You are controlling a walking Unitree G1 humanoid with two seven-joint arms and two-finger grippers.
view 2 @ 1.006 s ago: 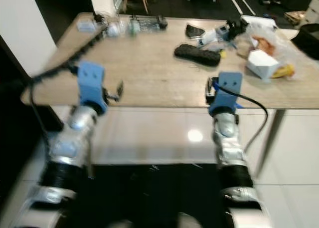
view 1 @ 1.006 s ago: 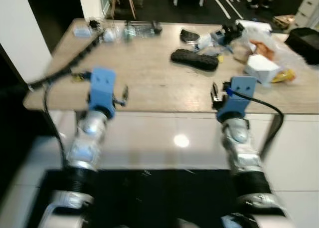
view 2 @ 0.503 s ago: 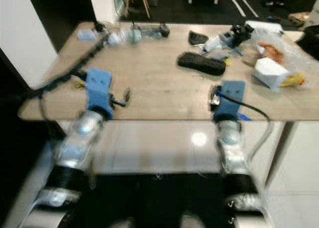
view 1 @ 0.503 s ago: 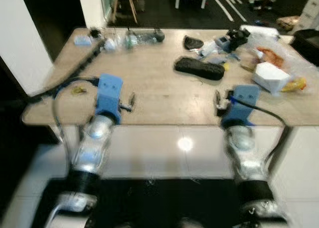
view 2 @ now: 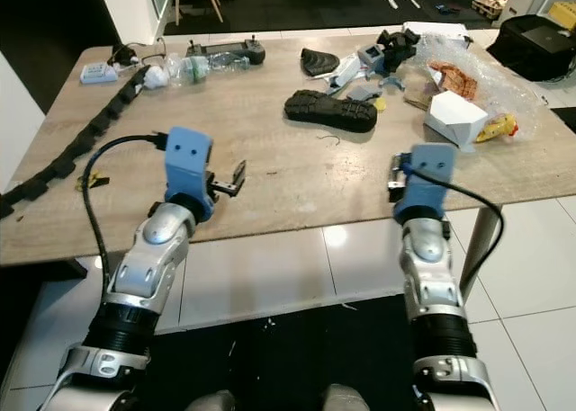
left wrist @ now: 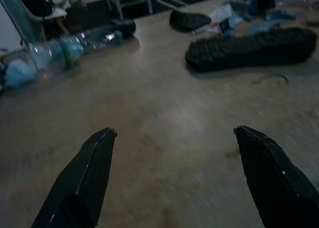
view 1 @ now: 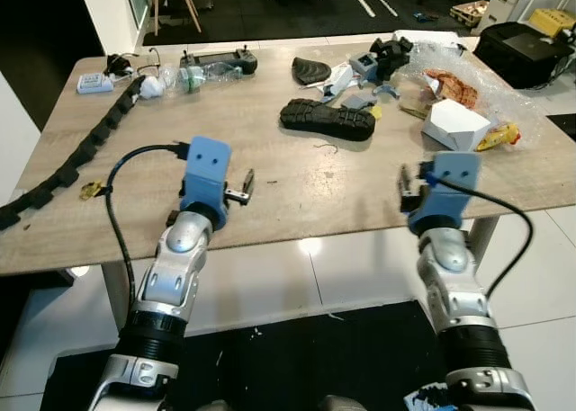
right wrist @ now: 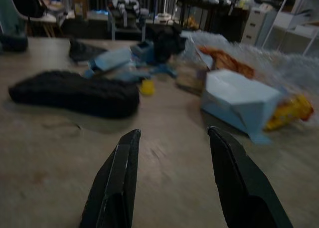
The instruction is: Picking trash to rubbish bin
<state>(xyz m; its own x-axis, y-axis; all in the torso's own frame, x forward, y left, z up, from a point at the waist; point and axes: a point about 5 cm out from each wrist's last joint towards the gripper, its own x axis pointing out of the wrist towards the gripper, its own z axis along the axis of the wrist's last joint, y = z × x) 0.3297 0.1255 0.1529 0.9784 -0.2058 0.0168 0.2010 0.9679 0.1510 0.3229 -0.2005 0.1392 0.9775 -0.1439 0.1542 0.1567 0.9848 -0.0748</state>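
Your surface (view 1: 297,173) carries trash along its far side | black shoe sole (view 1: 326,119) mid-surface, white box (view 1: 456,125) far right | left hand (left wrist: 174,175) spread wide, empty | right hand (right wrist: 172,180) spread, empty, both above the near edge

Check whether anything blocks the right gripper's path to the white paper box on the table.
Nothing visible does. The right gripper is at the table's near edge, jaws open, and bare tabletop lies between it and the white paper box. The black shoe sole lies off to its left.
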